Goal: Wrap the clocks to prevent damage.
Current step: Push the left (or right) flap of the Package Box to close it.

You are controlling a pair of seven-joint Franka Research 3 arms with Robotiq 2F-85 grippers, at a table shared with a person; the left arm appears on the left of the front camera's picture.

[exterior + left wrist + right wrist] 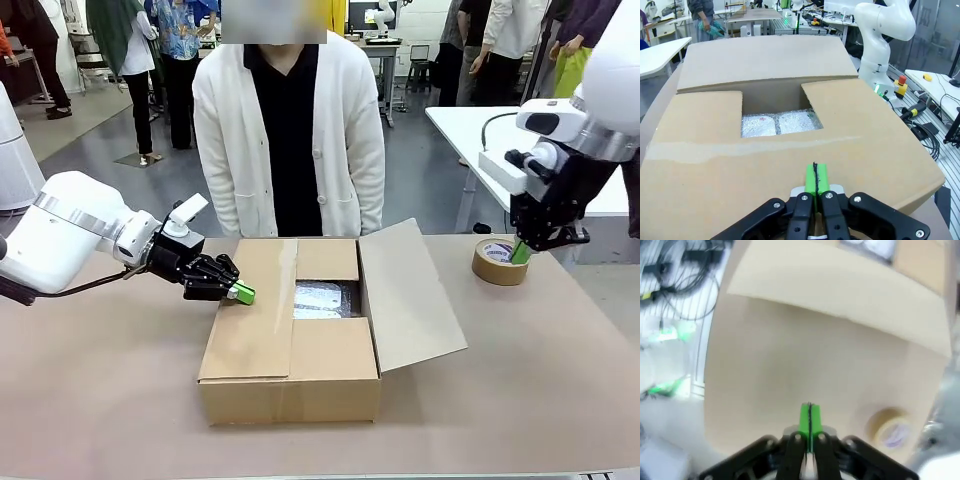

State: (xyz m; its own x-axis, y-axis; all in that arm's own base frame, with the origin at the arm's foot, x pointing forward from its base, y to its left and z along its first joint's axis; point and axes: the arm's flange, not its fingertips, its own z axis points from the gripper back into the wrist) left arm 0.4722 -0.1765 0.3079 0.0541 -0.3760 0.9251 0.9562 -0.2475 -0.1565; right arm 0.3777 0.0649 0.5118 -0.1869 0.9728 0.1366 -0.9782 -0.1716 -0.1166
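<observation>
Clocks (759, 125), two wrapped in one box (290, 375), one tape roll (497, 268), left claw (240, 292), right claw (520, 253) both closed, empty

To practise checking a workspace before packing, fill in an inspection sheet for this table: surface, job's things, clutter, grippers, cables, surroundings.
Surface: brown table, matte and even.
Job's things: cardboard box, three flaps folded in, right flap raised; bubble-wrapped bundles show through the gap; tape roll lies flat at the right.
Clutter: nothing seen.
Grippers: left gripper shut, at the box's left flap; right gripper shut, holding nothing, by the tape roll.
Cables: dark cable runs along the left arm; loose cables lie on the slatted metal bench beside the table.
Surroundings: person in a white cardigan at the far side; other tables and people behind.
</observation>
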